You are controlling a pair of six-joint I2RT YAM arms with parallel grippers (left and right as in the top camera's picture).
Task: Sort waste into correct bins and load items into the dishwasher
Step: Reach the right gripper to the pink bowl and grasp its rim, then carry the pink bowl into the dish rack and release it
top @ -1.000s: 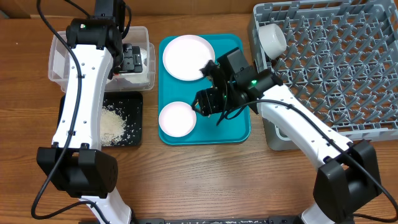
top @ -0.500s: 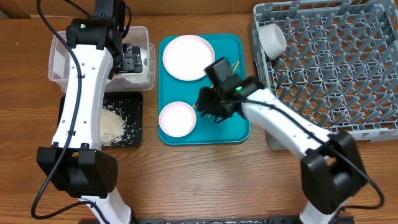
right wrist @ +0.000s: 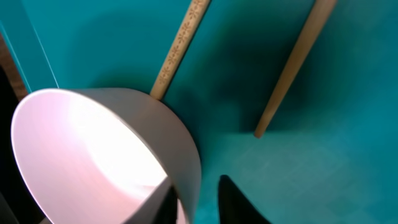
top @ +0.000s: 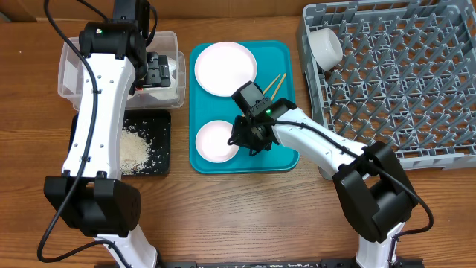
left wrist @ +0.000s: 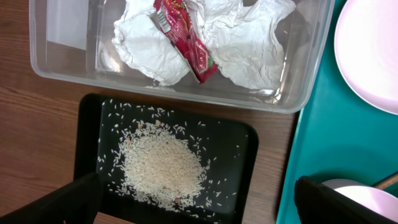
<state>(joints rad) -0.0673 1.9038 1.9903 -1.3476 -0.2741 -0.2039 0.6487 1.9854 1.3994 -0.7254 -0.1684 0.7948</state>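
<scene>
Though cropped at the edge, right claw (right wrist: 198, 200) pinches bowl (right wrist: 93, 149) rim; left claw (left wrist: 200, 200) gapes wide.

The left arm stretches forward with the left gripper (left wrist: 198, 202) spread wide. The right arm folds inward (elbow bent), and the right gripper (right wrist: 194, 186) is narrowed astride the bowl (right wrist: 93, 149) rim.

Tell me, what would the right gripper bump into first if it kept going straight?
The small bowl: the right gripper has the rim between its fingertips. Just beyond lies the teal tray, though depth is hard to judge.
</scene>
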